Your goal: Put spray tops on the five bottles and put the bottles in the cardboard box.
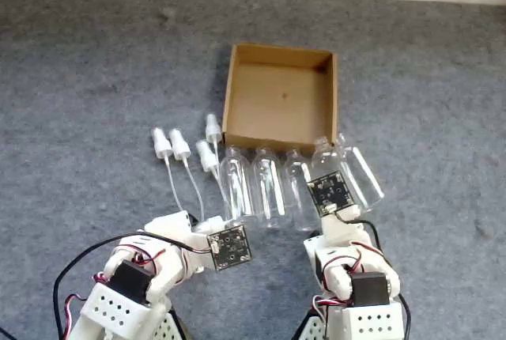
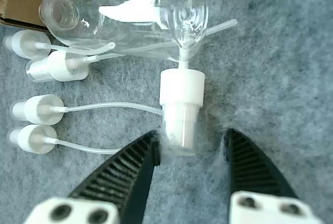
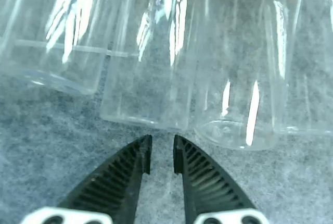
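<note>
Tabletop covered in grey carpet (image 1: 95,79), seen from above, with two robot arms at its near edge. A square cardboard box (image 1: 232,95) sits open near the middle, and its whole brown floor is showing.

Just in front of the box, five clear bottles (image 1: 267,186) lie on their sides in a row. Their necks point toward the box and their bases toward the arms. The carpet shows through their walls. The one neck seen close up is uncapped. The right arm's wrist covers part of the fourth bottle.

To the left of the row, four white spray tops (image 1: 180,145) lie loose on the carpet, each trailing a thin tube toward the arms.

The left gripper (image 2: 191,139) is low over the carpet with its jaws spread wide. A fifth spray top (image 2: 181,96) lies between the fingertips, its tube pointing toward the base of the nearest bottle. Whether either finger touches it cannot be told.

The right gripper (image 3: 161,143) is just short of the bottle bases, facing the seam between two of them. Its jaws are drawn narrow with a slim gap between them, and they hold nothing.
</note>
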Robot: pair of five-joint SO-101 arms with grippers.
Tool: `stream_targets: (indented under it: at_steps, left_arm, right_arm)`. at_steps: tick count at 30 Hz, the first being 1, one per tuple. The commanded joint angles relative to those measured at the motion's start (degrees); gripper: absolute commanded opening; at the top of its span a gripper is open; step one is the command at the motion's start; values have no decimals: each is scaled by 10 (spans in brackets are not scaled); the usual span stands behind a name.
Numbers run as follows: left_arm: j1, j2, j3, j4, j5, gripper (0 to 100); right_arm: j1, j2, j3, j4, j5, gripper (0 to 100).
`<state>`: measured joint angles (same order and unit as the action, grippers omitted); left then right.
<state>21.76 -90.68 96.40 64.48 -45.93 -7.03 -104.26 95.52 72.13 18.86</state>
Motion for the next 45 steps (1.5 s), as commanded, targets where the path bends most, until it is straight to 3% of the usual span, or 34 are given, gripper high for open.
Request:
stream_targets:
  at_steps: [1,21,25,29,37,40,45]
  left_arm:
    - [24,2,13,10,-2,195]
    - [9,1,8,5,-3,196]
    - [-62,1,5,4,0,196]
    - [-177,1,-32,-24,13,196]
    - [-383,1,-36,-184,224,194]
    - [-402,1,-17,-195,268,196]
    - [-408,1,3,-196,244,196]
  right_arm:
    - [5,-10,71,1,4,49]
    - [3,-10,71,1,5,49]
    - [3,-10,71,1,5,49]
    - [3,-10,71,1,5,49]
    - [4,-10,71,-51,5,49]
    - [6,-10,70,-80,5,49]
    - [74,-11,41,-93,6,49]
